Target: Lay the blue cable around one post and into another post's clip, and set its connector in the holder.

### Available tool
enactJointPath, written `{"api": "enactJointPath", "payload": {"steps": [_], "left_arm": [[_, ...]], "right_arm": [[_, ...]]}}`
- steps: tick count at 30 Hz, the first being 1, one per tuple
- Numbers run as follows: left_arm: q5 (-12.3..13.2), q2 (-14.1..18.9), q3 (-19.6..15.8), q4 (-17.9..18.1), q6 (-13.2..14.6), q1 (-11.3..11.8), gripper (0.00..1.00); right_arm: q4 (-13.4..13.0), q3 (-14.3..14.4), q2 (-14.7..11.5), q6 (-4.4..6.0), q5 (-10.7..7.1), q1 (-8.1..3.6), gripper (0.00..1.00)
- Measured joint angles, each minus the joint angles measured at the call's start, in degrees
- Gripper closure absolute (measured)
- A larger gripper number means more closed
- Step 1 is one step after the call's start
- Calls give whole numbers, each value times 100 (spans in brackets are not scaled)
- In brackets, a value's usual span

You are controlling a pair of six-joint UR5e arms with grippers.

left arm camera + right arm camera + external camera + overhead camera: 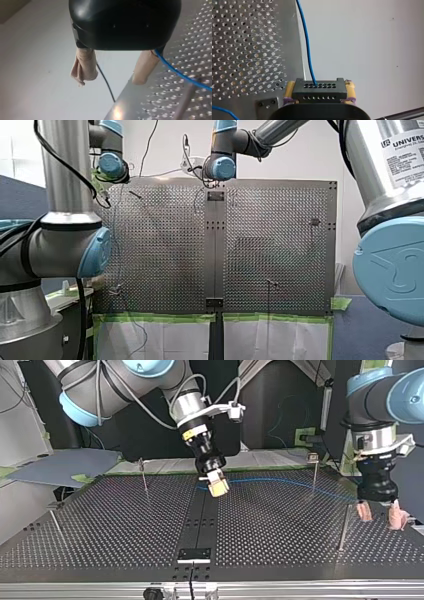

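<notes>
In the right wrist view a black connector (pixel 320 89) with rows of holes sits clamped between the yellow pads of my right gripper (pixel 320 93), which is shut on it. The blue cable (pixel 307 42) leaves the connector and runs ahead past the table's edge. In the top view my right gripper (pixel 218 489) hovers over the table's middle strip, and the blue cable (pixel 290 482) runs from it towards my left gripper (pixel 380 515). My left gripper (pixel 111 81) is open with beige pads, and the blue cable (pixel 180 73) passes just beside one finger, outside the jaws.
A black holder plate (pixel 194 555) lies on the middle strip near the top view's front edge. Thin posts (pixel 143 474) (pixel 314 467) (pixel 344 527) stand on the perforated table (pixel 110 525), one close to my left gripper. A thin black wire (pixel 106 82) hangs beyond the table's edge.
</notes>
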Motion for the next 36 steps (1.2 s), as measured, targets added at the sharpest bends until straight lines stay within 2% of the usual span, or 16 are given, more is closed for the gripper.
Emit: {"api": "enactJointPath", "payload": {"steps": [8,13,17,23,36], "left_arm": [[191,-50,12,109,-83,396,0],[317,-223,65,156,-87,644,0],[471,-383,134,177,-87,856,0],[679,-458,225,182,-147,1042,0],[1244,-686,352,199,-172,1059,0]], "right_arm": [[-171,-81,17,7,93,38,100],[-428,-113,36,30,149,54,100],[-502,-219,120,39,155,77,100],[-335,-518,415,14,145,144,100],[6,-1154,1049,6,121,290,100]]}}
